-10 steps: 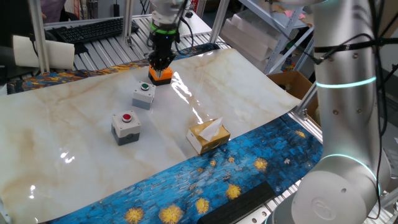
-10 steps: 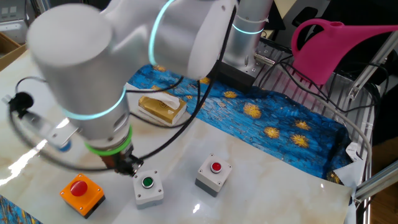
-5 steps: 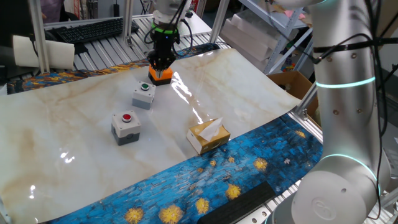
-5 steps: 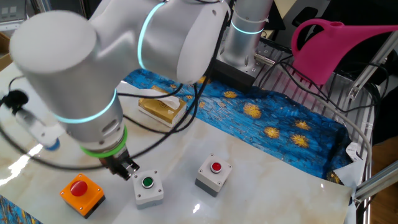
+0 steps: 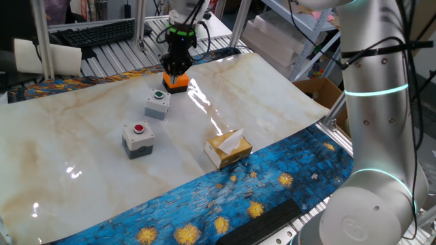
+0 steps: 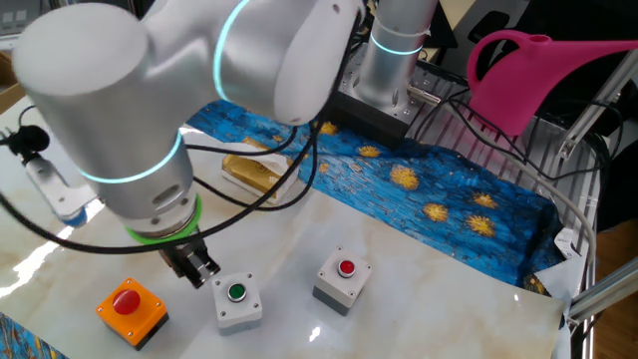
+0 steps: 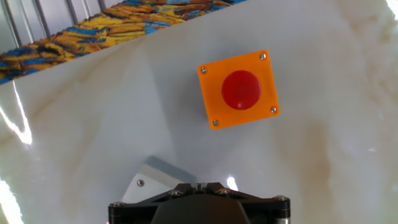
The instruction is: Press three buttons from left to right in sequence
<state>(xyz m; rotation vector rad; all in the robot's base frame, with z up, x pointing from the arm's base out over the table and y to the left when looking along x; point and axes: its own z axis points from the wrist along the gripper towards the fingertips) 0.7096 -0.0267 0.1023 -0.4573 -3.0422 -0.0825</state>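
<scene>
**Mia:** Where are the three buttons?

**Ben:** They sit in a slanted row on the white marble counter. There is a grey box with a red button, then a grey box with a green button, then an orange box with a red button. A tan tissue box lies apart from them, nearer the blue starry cloth.

**Mia:** And the robot's hand?

**Ben:** The gripper points down and hangs between the orange box and the green one, a bit above the counter. The fingers are together, with no gap (the hand view shows only the black base of the hand, so I go by the tip in the side view). It holds nothing.

**Mia:** Would the boxes be hard to press?

**Ben:** I think not. They look like hard plastic, small and light. The red cap on the orange box is round and smooth. The counter is shiny, so a box may slide if it is poked from the side.

**Mia:** So where should it push?

**Ben:** Right on the middle of the round cap, straight down. No grabbing is needed; shut fingers make a good poking tip. The orange box looks like the one left to press, but I cannot be sure.
</scene>
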